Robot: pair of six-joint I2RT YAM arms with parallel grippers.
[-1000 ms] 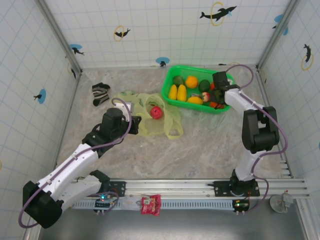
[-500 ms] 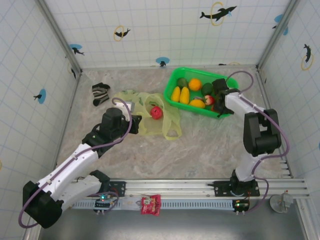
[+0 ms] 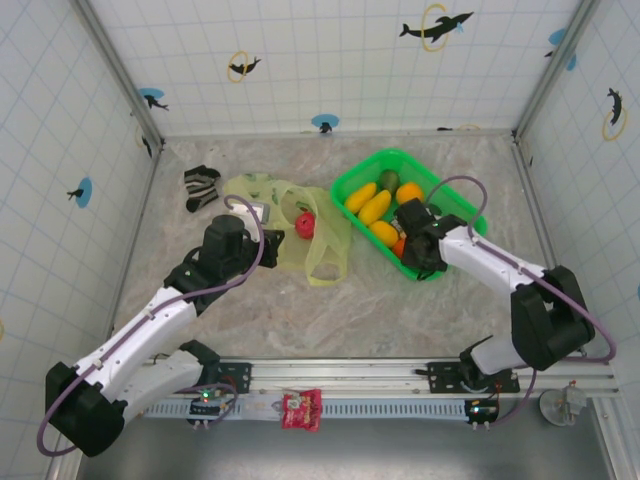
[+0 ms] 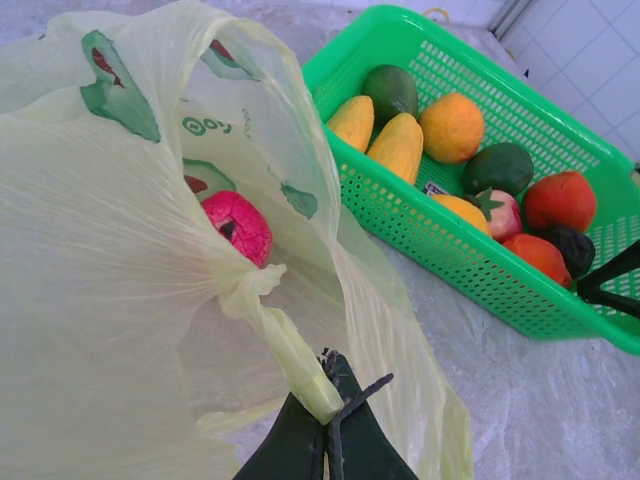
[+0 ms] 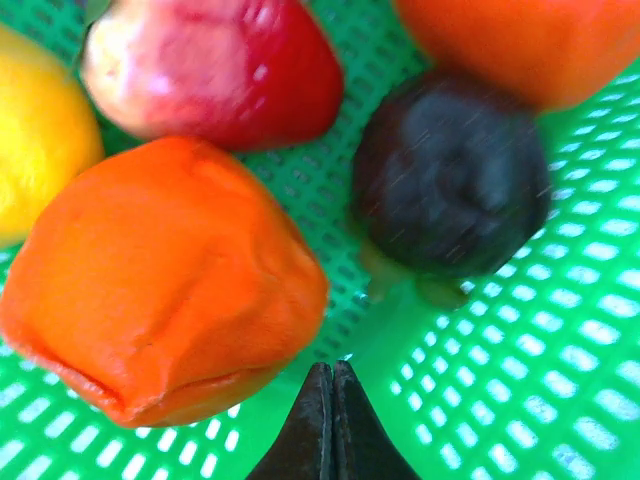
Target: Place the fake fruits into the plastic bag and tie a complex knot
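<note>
The left gripper [image 4: 328, 425] is clamping the plastic bag [image 4: 110, 260] by its twisted handle [image 4: 288, 350] beside the green basket [image 4: 450, 265]. The right gripper [image 5: 332, 400], closed and empty, is sitting inside the basket, between an orange fruit [image 5: 160, 270] and a dark fruit [image 5: 450, 180].

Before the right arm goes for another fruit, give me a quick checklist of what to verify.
1. Bag held: left gripper shut on a handle of the plastic bag: ok.
2. Bag contents: pink fruit sits inside: ok.
3. Bag mouth wide enough for a drop: cannot tell.
4. Jaws ready: right gripper is shut and empty over the floor of the green basket: not ok.
5. Target free: orange fruit lies just beside its tips, uncovered: ok.
</note>
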